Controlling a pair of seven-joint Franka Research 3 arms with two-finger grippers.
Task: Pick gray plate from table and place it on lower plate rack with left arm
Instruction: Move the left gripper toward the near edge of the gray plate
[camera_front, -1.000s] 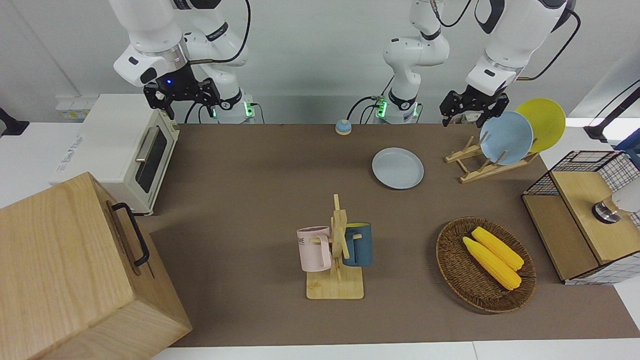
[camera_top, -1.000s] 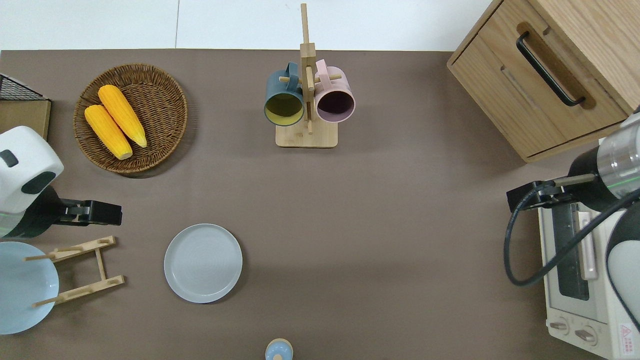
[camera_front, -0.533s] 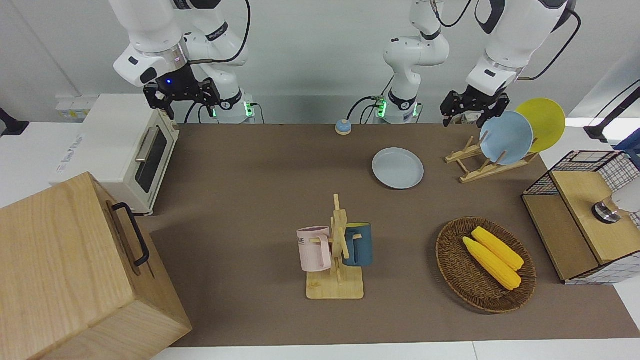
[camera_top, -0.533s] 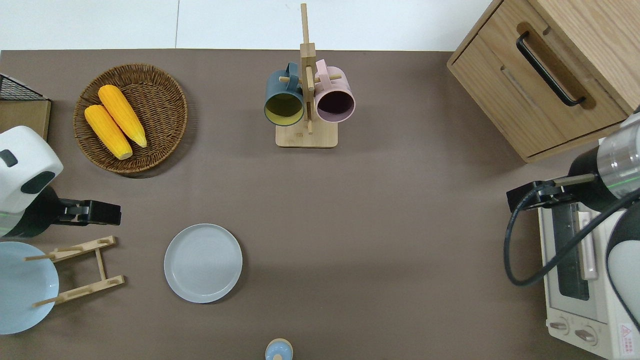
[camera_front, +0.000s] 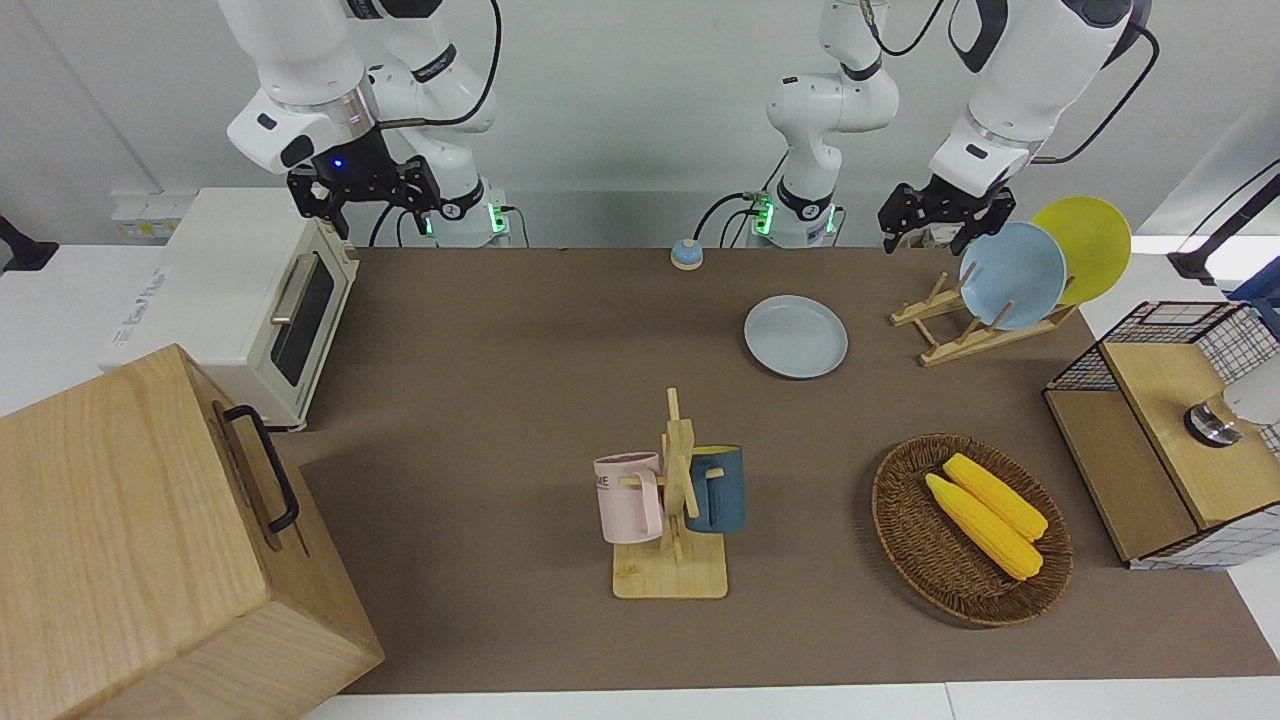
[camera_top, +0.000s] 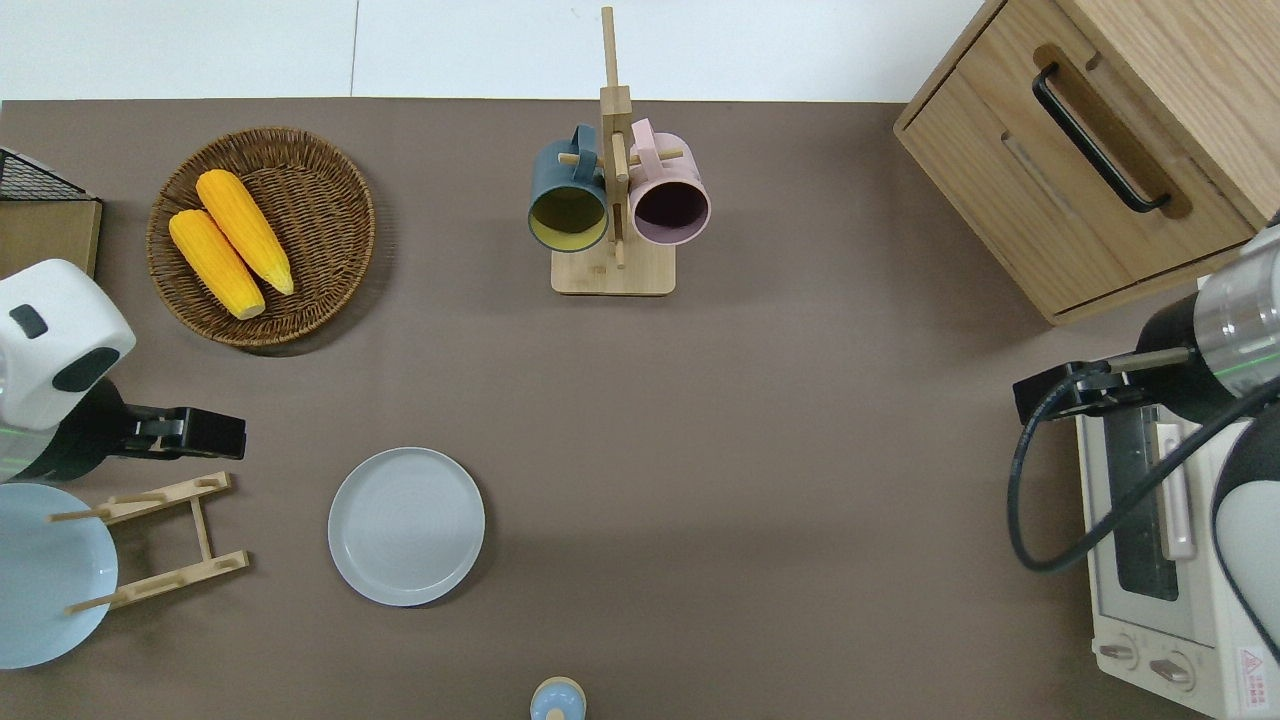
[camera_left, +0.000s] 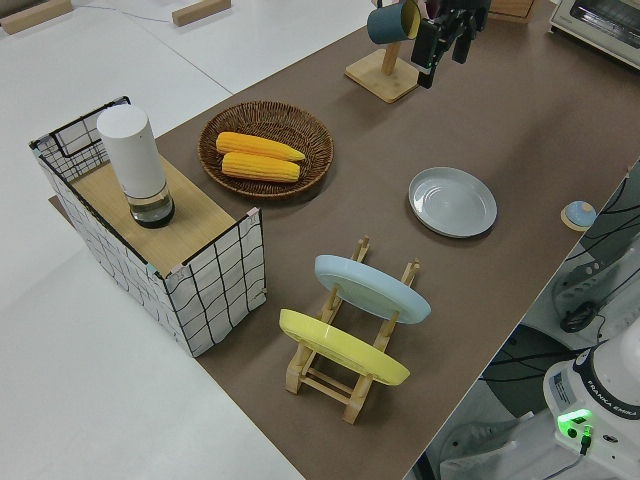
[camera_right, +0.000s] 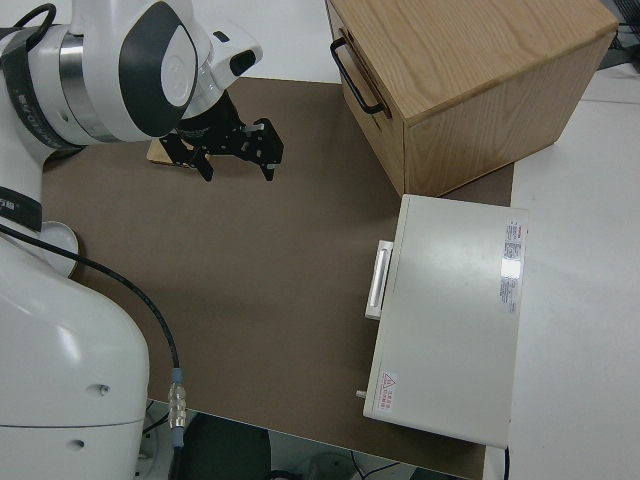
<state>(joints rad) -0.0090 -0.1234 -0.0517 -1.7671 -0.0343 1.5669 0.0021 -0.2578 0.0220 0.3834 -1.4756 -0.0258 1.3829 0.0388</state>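
Observation:
The gray plate lies flat on the table, beside the plate rack's open end; it also shows in the overhead view and the left side view. The light-wood plate rack holds a sky-blue plate and a yellow plate upright. Its slots toward the gray plate stand free. My left gripper is open and empty, up in the air over the table between the rack and the corn basket. My right gripper is open and parked.
A wicker basket with two corn cobs and a mug stand with a dark blue and a pink mug stand farther from the robots. A wire-and-wood box, a toaster oven, a wooden cabinet and a small bell are also there.
My left gripper has shifted slightly toward the rack. The gray plate, the rack and the right arm have not moved.

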